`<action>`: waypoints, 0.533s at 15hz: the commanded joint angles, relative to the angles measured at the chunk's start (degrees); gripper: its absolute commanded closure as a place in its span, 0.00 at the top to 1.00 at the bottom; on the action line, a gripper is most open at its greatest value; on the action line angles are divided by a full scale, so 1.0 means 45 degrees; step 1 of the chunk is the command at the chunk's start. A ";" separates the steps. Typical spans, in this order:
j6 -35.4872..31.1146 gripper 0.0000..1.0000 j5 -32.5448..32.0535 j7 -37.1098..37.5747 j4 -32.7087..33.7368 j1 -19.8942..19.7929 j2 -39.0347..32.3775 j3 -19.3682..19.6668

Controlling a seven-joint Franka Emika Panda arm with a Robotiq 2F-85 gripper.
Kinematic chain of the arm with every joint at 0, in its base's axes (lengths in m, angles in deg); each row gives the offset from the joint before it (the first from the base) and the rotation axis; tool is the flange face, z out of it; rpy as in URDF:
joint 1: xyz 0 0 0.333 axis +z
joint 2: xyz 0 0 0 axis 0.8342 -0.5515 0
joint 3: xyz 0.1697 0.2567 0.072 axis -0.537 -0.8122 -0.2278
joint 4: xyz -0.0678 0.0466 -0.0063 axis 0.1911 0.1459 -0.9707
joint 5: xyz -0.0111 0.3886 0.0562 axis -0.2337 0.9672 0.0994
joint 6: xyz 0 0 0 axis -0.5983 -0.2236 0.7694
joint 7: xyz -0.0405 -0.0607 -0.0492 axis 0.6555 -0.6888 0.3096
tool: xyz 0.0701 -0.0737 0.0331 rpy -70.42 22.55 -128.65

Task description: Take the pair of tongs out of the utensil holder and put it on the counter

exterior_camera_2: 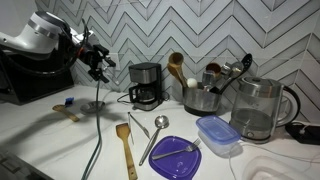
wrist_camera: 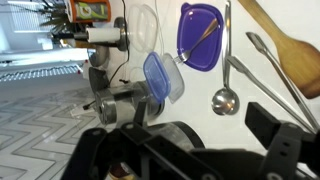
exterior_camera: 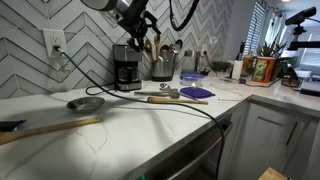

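The pair of tongs [exterior_camera_2: 139, 124] lies flat on the white counter [exterior_camera_2: 40, 140] in front of the coffee maker, beside a wooden spatula [exterior_camera_2: 125, 146]. It also shows in an exterior view [exterior_camera: 166, 92] and in the wrist view [wrist_camera: 280, 82]. The steel utensil holder [exterior_camera_2: 200, 99] stands by the wall with wooden spoons and metal utensils sticking out; it shows in both exterior views [exterior_camera: 160, 68]. My gripper [exterior_camera_2: 97, 62] hangs in the air above the counter, on the far side of the coffee maker from the holder. In the wrist view the gripper [wrist_camera: 205, 122] is open and empty.
A black-and-silver coffee maker [exterior_camera_2: 145, 85] stands next to the holder, and a glass kettle [exterior_camera_2: 258, 110] beyond it. A purple lid [exterior_camera_2: 175, 158], a blue lidded container [exterior_camera_2: 218, 135] and a metal spoon [exterior_camera_2: 158, 128] lie nearby. A grey ladle [exterior_camera: 85, 103] and a black cable [exterior_camera: 150, 102] lie on the counter.
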 commanded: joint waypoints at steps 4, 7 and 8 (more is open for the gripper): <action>-0.0923 1.00 0.1470 -0.0526 -0.1255 -0.1016 0.2273 0.0555; -0.0420 1.00 0.1106 -0.0483 -0.0517 -0.0999 0.1736 0.0415; -0.0512 1.00 0.1137 -0.0483 -0.0612 -0.1055 0.1837 0.0440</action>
